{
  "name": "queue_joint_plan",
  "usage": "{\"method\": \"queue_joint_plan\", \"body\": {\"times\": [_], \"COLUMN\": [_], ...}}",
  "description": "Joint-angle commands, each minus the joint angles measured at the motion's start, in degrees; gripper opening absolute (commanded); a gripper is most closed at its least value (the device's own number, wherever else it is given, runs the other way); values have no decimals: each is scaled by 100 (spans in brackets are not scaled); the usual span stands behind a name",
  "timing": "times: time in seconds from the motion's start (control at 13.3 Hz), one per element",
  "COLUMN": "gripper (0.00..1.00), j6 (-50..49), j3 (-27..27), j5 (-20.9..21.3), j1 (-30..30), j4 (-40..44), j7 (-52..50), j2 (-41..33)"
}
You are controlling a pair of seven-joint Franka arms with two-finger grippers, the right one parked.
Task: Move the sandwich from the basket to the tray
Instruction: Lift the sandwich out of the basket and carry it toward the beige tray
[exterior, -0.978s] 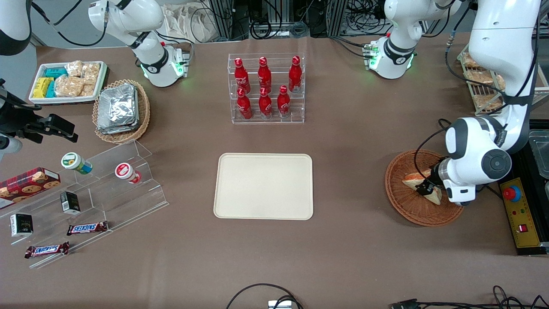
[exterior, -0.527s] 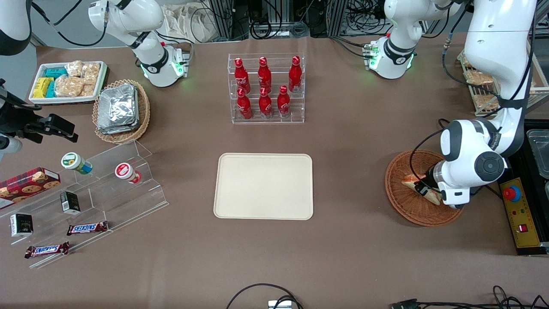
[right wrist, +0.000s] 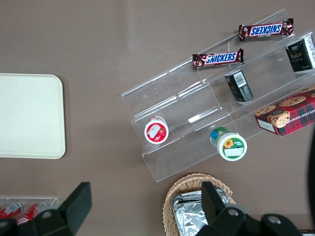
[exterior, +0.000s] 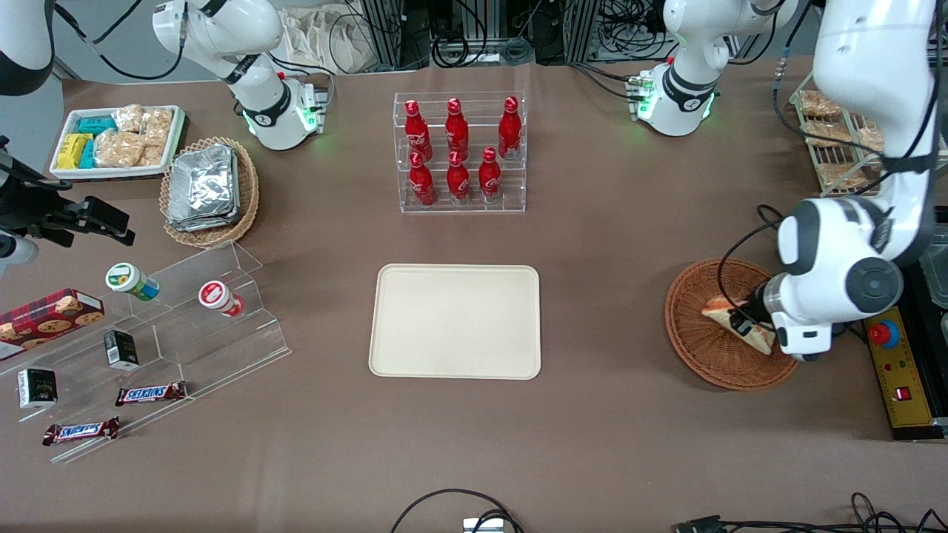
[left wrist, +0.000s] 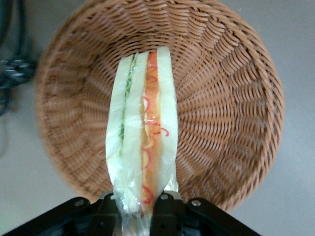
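Note:
The sandwich (exterior: pixel 724 312), a wrapped wedge of white bread with red-orange and green filling, is held over the reddish-brown wicker basket (exterior: pixel 700 348) at the working arm's end of the table. My left gripper (exterior: pixel 743 323) is shut on the sandwich's end. In the left wrist view the sandwich (left wrist: pixel 144 132) hangs from the gripper (left wrist: pixel 140 206) above the basket (left wrist: pixel 231 118), with its filling edge showing. The cream-beige tray (exterior: pixel 455 321) lies flat at the table's middle, and its corner shows in the right wrist view (right wrist: pixel 29 115).
A clear rack of red bottles (exterior: pixel 459 152) stands farther from the front camera than the tray. A yellow control box with a red button (exterior: pixel 895 366) lies beside the basket. A wire rack of wrapped snacks (exterior: pixel 833 141) stands at the working arm's end.
The gripper, open before, has now shut on the sandwich and risen slightly with the sandwich.

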Motion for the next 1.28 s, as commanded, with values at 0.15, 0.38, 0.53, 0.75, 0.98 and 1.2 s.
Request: {"method": "queue_joint_plan", "body": {"times": [0.15, 0.38, 0.53, 0.75, 0.98, 1.2], "gripper": [0, 8, 8, 2, 1, 1], "j6": [-1723, -1699, -1559, -1102, -313, 629], "j3": [-521, -1065, -1479, -1525, -1516, -1516], "j5": [-182, -771, -763, -676, -420, -411], "j1": [-42, -103, -313, -1077, -1622, -1922], "j4": [1481, 1562, 1693, 2114, 2597, 2854], "j7": [1032, 1649, 1563, 1221, 1045, 1018], "j2": [-58, -58, 143, 836, 1671, 2419]}}
